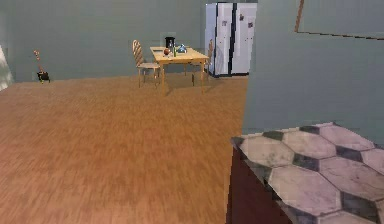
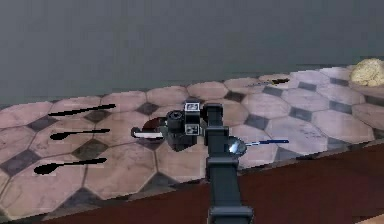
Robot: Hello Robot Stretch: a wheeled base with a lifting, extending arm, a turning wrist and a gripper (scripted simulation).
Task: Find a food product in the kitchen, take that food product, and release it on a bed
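A pale yellow lumpy thing (image 2: 368, 72), perhaps bread, lies on the hexagon-tiled countertop (image 2: 300, 110) at the arm side view's right edge. My arm (image 2: 224, 180) rises from the bottom edge over that counter. The gripper (image 2: 150, 131) sits left of the two white squares, above the tiles near the counter's middle. A small dark and reddish thing (image 2: 146, 127) lies on the tiles right at the fingers, so I cannot tell whether the gripper holds anything. The yellow lump is far to the right of the gripper.
Three black utensils (image 2: 82, 132) lie left of the gripper, a blue-handled spoon (image 2: 252, 145) right of the arm. Ahead, the counter corner (image 1: 310, 170) stands at lower right beside a teal wall (image 1: 300, 70). Wooden floor (image 1: 110, 140) leads to a dining table (image 1: 180, 57), chairs and a white fridge (image 1: 230, 38).
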